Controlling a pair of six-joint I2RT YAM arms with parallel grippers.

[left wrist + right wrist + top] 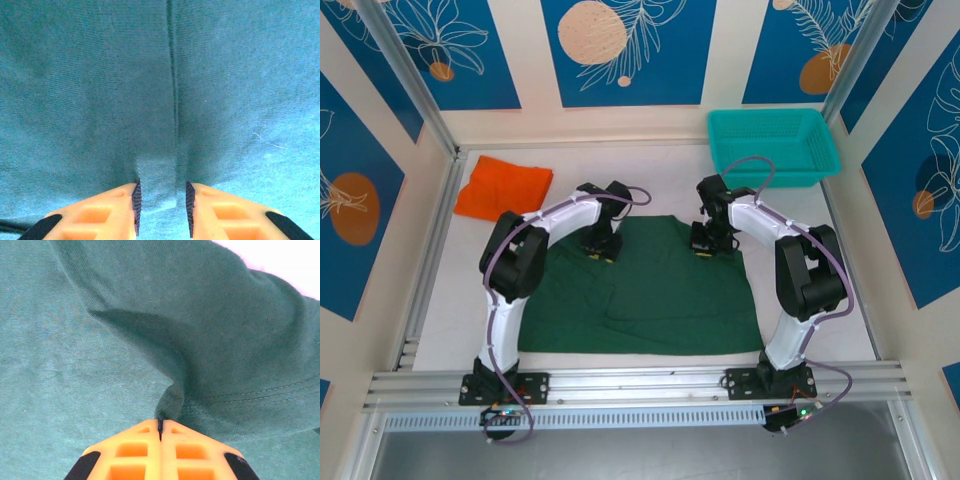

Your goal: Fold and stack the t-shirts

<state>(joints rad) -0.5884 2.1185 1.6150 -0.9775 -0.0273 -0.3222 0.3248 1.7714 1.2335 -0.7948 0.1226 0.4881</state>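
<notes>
Squarely within right gripper [161, 423], green t-shirt [75, 365]

The work surface is a flat white table [460, 300], bordered along its left and near edges by aluminium rails [640, 383]. Three items lie directly on it. The dark green t-shirt [660, 290] is spread across the centre, with its near hem close to the near rail. A crease line crosses its near half, and the cloth is drawn up into a small ridge at two places near its far edge. The orange t-shirt [503, 187] lies folded in the far left corner, apart from the green one. The teal mesh basket [770, 172] stands in the far right corner, apart from both shirts.
</notes>
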